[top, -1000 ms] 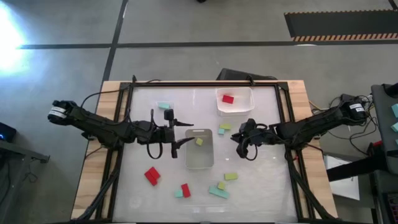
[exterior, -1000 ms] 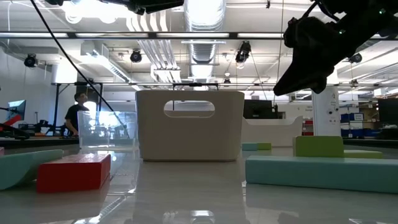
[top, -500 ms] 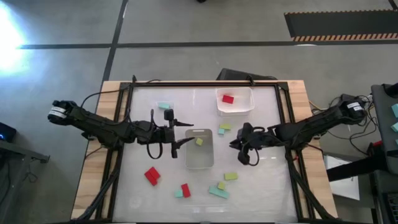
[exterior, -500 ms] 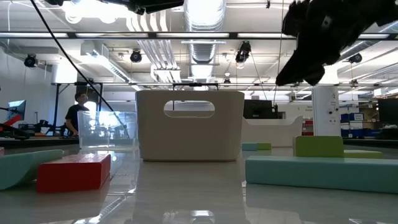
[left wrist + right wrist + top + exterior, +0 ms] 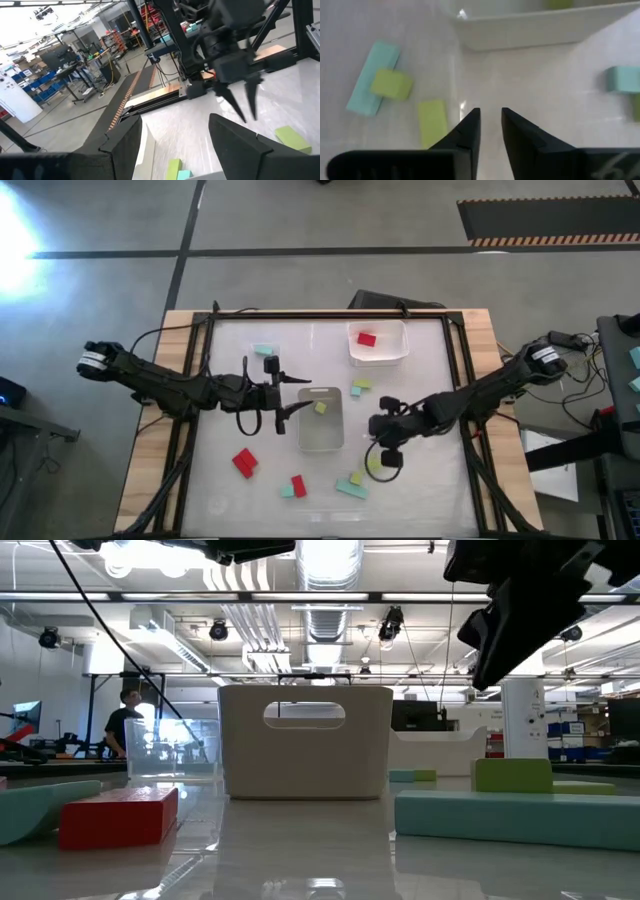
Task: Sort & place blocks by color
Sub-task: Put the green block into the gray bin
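Note:
Small flat blocks lie on the white table top: red (image 5: 244,462), teal (image 5: 263,350) and yellow-green (image 5: 361,384). One yellow-green block (image 5: 320,407) lies in the middle container (image 5: 321,442) and a red one (image 5: 366,338) in the far container (image 5: 378,356). My right gripper (image 5: 490,112) slants down above the table with its fingers a little apart and nothing between them. A yellow-green block (image 5: 432,122) lies just beside it. My left gripper (image 5: 175,125) hovers level at the middle container's left side, open and empty.
A long teal block (image 5: 372,77) carries a yellow-green one (image 5: 392,84) near the front edge. In the low view the middle container (image 5: 305,740) stands in the centre, with a red block (image 5: 118,815) and a teal block (image 5: 510,815) in front. A black frame (image 5: 455,350) borders the table.
My right gripper has swung toward the table's near edge and a little toward the left, and has tipped from slanting down to pointing more steeply down over the yellow-green block by the front. No block has moved.

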{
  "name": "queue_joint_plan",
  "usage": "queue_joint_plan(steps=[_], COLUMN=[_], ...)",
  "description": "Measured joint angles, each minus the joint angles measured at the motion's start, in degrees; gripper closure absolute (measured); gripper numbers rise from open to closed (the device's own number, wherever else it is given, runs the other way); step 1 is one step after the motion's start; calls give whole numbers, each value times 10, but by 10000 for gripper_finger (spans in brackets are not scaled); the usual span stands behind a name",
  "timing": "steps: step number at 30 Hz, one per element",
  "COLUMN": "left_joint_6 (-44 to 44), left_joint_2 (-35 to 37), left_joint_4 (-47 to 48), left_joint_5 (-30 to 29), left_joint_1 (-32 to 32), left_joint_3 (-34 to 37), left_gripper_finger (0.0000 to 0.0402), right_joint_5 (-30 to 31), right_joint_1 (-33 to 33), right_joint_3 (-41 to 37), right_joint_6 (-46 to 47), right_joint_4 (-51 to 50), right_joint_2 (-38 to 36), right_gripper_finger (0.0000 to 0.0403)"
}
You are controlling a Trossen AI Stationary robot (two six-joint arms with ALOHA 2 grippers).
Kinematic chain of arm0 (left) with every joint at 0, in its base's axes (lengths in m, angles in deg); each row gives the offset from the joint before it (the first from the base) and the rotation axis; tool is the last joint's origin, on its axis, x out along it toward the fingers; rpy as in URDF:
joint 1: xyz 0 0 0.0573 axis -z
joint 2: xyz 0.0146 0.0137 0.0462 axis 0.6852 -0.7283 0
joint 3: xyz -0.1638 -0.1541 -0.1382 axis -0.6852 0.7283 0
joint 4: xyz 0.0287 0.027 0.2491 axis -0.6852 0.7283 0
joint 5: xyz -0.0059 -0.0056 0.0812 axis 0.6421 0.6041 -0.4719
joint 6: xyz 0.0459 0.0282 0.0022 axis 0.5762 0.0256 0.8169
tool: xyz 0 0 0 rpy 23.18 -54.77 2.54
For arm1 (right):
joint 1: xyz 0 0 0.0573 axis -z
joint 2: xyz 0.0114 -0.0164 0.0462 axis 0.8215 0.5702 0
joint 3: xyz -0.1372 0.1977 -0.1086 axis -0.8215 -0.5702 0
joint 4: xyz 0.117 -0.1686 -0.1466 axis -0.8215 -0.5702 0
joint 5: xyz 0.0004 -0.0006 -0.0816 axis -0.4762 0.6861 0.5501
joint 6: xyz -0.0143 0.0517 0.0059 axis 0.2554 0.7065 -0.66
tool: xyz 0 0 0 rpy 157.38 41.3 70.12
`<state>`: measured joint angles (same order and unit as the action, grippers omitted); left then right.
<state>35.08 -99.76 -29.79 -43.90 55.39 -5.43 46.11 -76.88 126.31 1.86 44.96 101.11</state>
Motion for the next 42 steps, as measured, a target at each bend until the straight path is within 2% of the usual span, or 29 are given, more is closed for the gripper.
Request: queue_joint_plan(steps=[10,17,23,34,38,42], left_joint_6=[-2,-2,-3,-3,-3,-3], left_joint_2=[0,0,0,0,0,0], left_joint_4=[0,-1,-2,-2,-2,-2], left_joint_5=[0,0,0,0,0,0], left_joint_1=[0,0,0,0,0,0], left_joint_3=[0,0,0,2,2,2], left_gripper_finger=[187,187,187,187,187,187], right_joint_5=[-11,-23,-59,-58,-55,-53], right_joint_1=[-42,-54,-60,-60,-60,-60], right_joint_3=[78,87,84,84,84,84], right_joint_6=[3,3,5,11,12,13], right_joint_4=[-83,-79,-37,-18,-18,-18], right_joint_2=[95,140,177,223,222,221], right_gripper_finger=[212,170,168,177,196,232])
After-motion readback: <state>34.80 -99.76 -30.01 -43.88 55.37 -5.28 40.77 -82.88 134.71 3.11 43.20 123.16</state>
